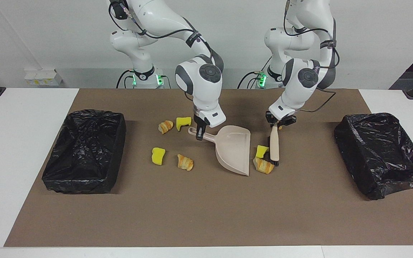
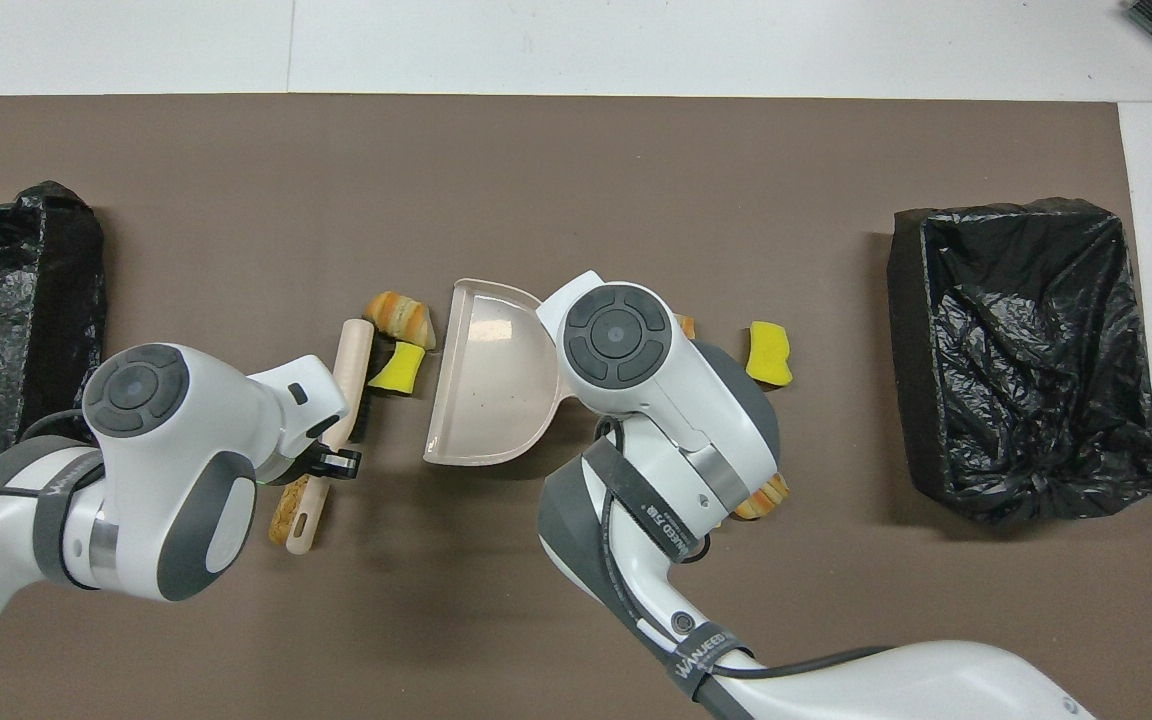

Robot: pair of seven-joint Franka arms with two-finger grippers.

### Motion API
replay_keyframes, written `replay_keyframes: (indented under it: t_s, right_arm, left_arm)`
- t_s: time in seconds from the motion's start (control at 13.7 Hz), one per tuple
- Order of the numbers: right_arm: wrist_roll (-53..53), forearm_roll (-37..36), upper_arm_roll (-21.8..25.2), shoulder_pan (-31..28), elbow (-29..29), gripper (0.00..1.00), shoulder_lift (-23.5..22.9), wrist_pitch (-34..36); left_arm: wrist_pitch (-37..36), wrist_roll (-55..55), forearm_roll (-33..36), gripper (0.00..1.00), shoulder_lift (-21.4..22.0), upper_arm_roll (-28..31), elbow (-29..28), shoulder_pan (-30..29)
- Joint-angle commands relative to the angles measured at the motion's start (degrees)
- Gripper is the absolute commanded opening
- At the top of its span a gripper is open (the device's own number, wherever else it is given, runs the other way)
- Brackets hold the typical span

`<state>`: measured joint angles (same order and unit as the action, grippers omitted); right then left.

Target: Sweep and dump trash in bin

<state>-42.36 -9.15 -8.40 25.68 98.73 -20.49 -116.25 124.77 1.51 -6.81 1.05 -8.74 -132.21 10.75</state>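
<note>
A: Facing view: the left gripper (image 1: 276, 125) pinches the beige black-bristled brush (image 1: 274, 147), pressing a yellow sponge chunk (image 1: 262, 151) and a golden croissant piece (image 1: 263, 166) beside the beige plastic dustpan (image 1: 233, 149), whose handle the right gripper (image 1: 199, 135) clamps

B: Overhead view: they sit at the pan's mouth; the croissant could slip past its rim, I'd judge

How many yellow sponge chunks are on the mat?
3 sponge chunks: one between brush and dustpan; one beside the dustpan's handle, nearer the robots; one toward the right arm's bin. None seems hidden.
</note>
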Motion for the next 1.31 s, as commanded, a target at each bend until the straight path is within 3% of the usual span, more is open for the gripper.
replay_keyframes:
  t_s: [0.0,0.22,0.44,0.51,0.73,0.95,1.24]
  right_arm:
    - [-2.5,-0.6,-0.6,-1.2,2.1,0.00,1.5,-1.8]
    - [-2.6,-0.6,-0.6,-1.1,2.1,0.00,1.5,-1.6]
    - [-3.9,-0.6,-0.6,-1.0,2.1,0.00,1.6,-1.1]
    - [-4.0,-0.6,-0.6,-1.0,2.1,0.00,1.7,-1.0]
    - [-4.5,-0.4,-0.7,-0.8,2.1,0.00,1.7,-1.1]
    - [-4.7,-0.5,-0.7,-0.8,2.2,0.00,1.7,-1.4]
    - [-4.2,0.0,-0.7,-1.1,2.0,0.00,1.2,-4.1]
  left_arm:
    - [2.4,1.7,-3.6,0.00,-1.9,-3.8,0.6,0.6]
    - [1.6,0.8,-3.8,0.00,-2.1,-8.2,0.9,0.6]
    - [0.8,0.5,-9.3,0.00,-1.5,-11.7,1.8,0.6]
    - [-2.4,0.8,-9.7,0.00,-0.9,-11.7,3.6,0.4]
    - [-13.5,0.8,-8.1,0.00,0.6,-10.0,9.6,-1.4]
    - [-19.8,3.4,-5.0,0.00,3.1,-4.6,8.7,-1.7]
    - [-27.1,17.2,-4.8,0.00,8.3,-2.2,4.7,-3.9]
